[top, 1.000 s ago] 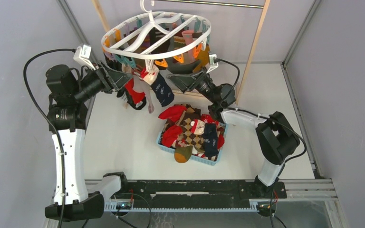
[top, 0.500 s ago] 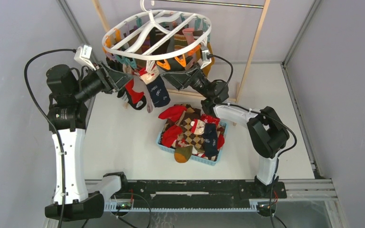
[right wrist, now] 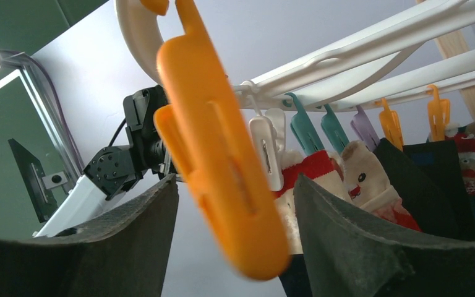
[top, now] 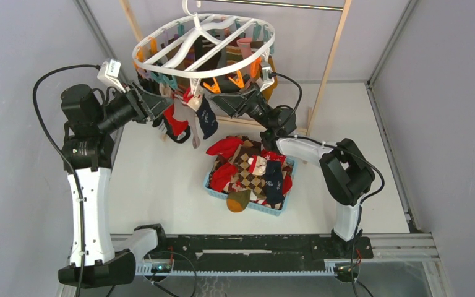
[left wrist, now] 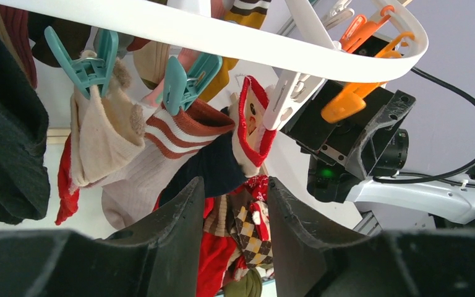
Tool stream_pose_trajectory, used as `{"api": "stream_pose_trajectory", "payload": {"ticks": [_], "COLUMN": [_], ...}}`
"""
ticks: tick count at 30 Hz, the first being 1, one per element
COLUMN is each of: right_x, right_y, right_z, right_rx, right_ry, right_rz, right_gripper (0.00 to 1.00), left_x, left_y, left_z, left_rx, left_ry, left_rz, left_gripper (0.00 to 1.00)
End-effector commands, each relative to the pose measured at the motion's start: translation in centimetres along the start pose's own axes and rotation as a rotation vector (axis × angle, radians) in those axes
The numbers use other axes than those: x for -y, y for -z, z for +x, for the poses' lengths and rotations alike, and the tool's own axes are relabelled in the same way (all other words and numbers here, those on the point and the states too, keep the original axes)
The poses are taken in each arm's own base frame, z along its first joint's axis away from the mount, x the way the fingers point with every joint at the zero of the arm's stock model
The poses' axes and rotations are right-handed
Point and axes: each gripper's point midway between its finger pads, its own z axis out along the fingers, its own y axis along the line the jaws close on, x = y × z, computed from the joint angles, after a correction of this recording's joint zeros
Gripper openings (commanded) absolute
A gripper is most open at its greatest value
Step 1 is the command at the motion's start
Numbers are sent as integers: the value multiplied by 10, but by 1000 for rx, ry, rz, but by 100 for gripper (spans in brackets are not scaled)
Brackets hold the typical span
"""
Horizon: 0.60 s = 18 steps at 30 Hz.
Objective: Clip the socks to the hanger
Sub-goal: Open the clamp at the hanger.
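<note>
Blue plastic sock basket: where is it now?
In the top external view the blue plastic basket sits centrally on the white tabletop, in front of the white oval plastic hanger, close beside the right arm.

The work surface is a white table top (top: 161,185), enclosed left, rear and right by plain pale grey wall panels (top: 25,37) joined at aluminium corner struts (top: 394,40). Two light wooden poles (top: 335,49) rise at the rear — a metal rod (top: 272,5) runs crosswise at their top. An aluminium rail (top: 402,244) lines the near edge.
</note>
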Motion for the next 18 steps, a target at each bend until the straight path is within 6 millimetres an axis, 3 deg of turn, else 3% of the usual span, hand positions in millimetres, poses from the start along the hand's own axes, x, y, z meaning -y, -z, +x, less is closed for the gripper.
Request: {"api": "stream_pose_trajectory", "payload": {"ticks": [1, 9, 13, 15, 18], "right_x": [-35, -44, -49, -49, -45], "right_y": [-5, -3, -4, -6, -7], "right_z": [-26, -34, -30, -28, -26], "right_rx": [62, 85, 70, 64, 63], "right_ry": [53, 103, 130, 138, 143], "right_rz": [-83, -59, -43, -33, -13], "right_gripper": [70, 49, 45, 50, 65], "left_x": [14, 14, 15, 15, 16], "left_y": [8, 9, 10, 10, 11], "left_z": [-18, -17, -16, -16, -17], "left_rx": [49, 49, 48, 49, 51], "left_ry": [-68, -72, -68, -70, -75], "left_rz": [24, 23, 24, 25, 26], "left_gripper": [45, 45, 45, 44, 44]}}
